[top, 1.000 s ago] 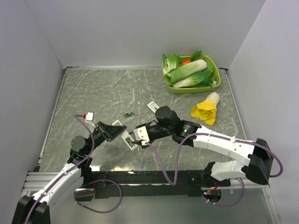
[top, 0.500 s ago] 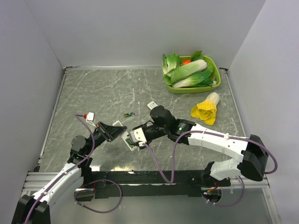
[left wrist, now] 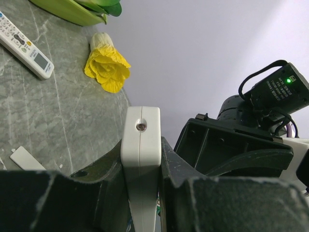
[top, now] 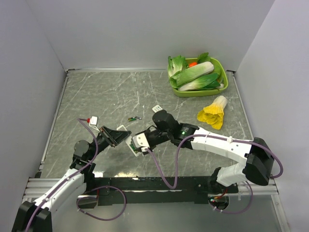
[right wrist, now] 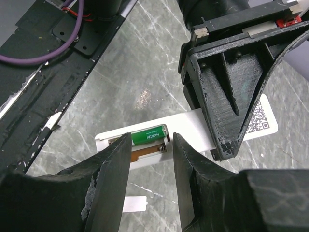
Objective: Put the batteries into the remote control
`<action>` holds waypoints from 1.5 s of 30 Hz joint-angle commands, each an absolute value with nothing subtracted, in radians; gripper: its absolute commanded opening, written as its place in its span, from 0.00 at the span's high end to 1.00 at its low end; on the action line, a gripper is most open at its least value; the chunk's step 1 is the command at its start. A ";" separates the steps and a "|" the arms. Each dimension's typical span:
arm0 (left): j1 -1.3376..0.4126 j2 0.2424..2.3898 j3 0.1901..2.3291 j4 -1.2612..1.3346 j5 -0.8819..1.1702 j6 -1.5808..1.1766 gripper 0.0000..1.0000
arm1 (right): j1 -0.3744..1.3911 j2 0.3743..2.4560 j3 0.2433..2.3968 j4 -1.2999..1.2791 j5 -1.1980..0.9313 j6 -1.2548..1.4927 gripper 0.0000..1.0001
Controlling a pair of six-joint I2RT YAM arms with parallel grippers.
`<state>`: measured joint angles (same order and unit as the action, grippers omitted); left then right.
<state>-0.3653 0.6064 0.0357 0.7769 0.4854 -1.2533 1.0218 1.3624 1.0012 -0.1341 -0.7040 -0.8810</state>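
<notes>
The jaws of the left gripper (left wrist: 140,166) clamp the remote control (left wrist: 140,140). Over its open compartment the jaws of the right gripper (right wrist: 150,154) stand narrow around one green battery (right wrist: 149,136) lying inside; I cannot tell if they grip it. The second battery (top: 134,118) lies in the compartment, beside the green one.

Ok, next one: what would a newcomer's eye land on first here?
The bright green battery lying in the open compartment of the white remote control, mid-table, clamped between the left fingers. Next, the yellow leafy vegetable and the green vegetable tray at the far right.
</notes>
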 commanded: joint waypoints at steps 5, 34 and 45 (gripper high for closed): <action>-0.370 0.615 0.066 0.827 0.497 -1.279 0.98 | 1.017 1.385 1.045 -0.104 -0.738 -0.904 0.54; -0.368 0.574 0.067 0.859 0.451 -1.347 0.98 | 1.017 1.411 0.971 -0.061 -0.716 -0.876 0.64; -0.364 0.453 0.083 0.793 0.338 -1.396 0.98 | 1.017 1.385 0.884 -0.008 -0.696 -0.838 0.65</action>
